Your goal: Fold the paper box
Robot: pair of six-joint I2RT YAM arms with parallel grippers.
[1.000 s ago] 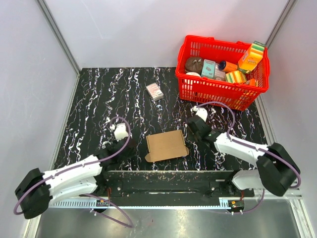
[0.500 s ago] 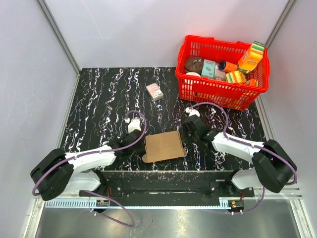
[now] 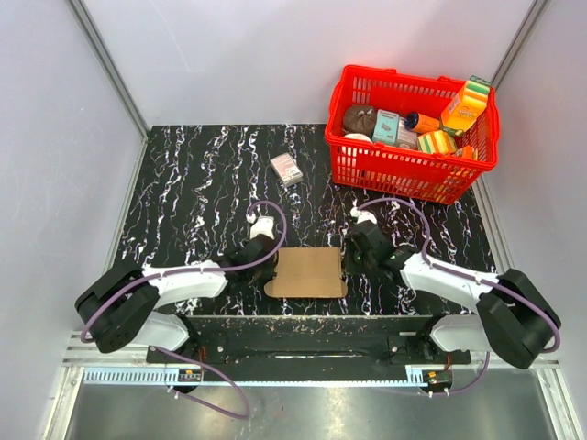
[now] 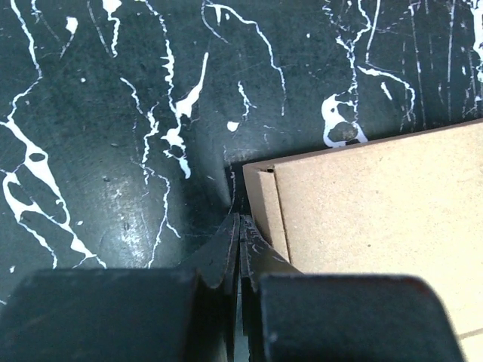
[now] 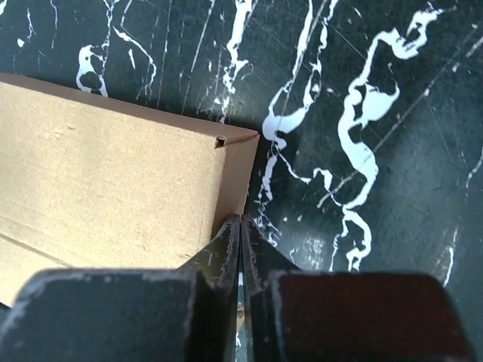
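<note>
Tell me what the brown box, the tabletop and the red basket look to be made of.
Paper box: thin brown cardboard, matte, with a speckled fibrous face, creased fold lines and a thin side flap. Tabletop: black with white veins, marble-look, slight sheen; it could be printed laminate rather than stone. Basket: red plastic, apparently moulded, with glossy lattice walls.

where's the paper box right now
Top view: the paper box lies flat near the front edge of the table, centre, between the left gripper and the right gripper.
</note>
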